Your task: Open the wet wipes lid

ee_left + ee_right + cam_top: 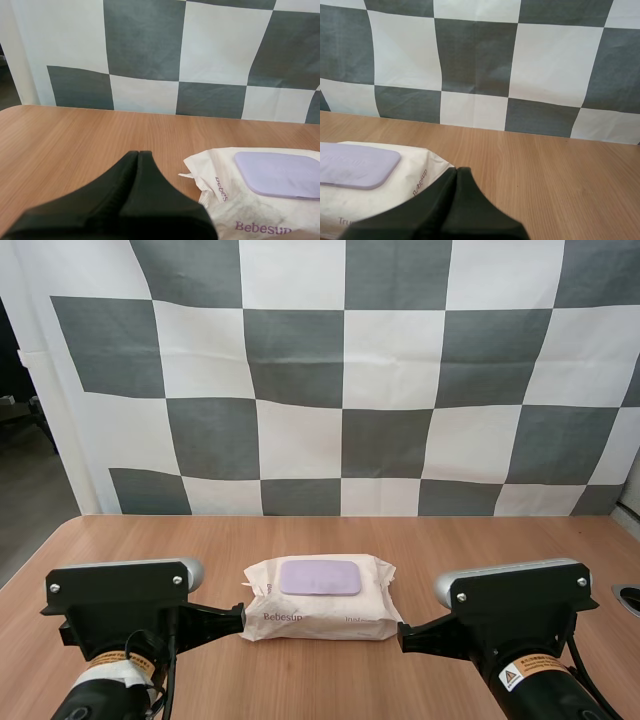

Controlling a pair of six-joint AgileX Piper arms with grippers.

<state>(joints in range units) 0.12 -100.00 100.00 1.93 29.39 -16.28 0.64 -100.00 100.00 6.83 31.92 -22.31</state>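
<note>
Centre-low in frame: pack [322, 612] lying flat, lid [320, 577] facing up, shut; left gripper [238, 617], right gripper [402, 632] flanking it, jaws pressed together, likely staging for reach.

We see a light brown wood-grain table [320, 680] spanning the lower part of the frame, and at its right edge a small round dark fitting [630, 597], partly cut off.

We count one pack of wet wipes [320, 615] bearing one lilac lid [320, 577]. We count two grippers of ours: one left gripper [138, 156] and one right gripper [456, 173]. One wooden table [430, 540] lies beneath them all.
</note>
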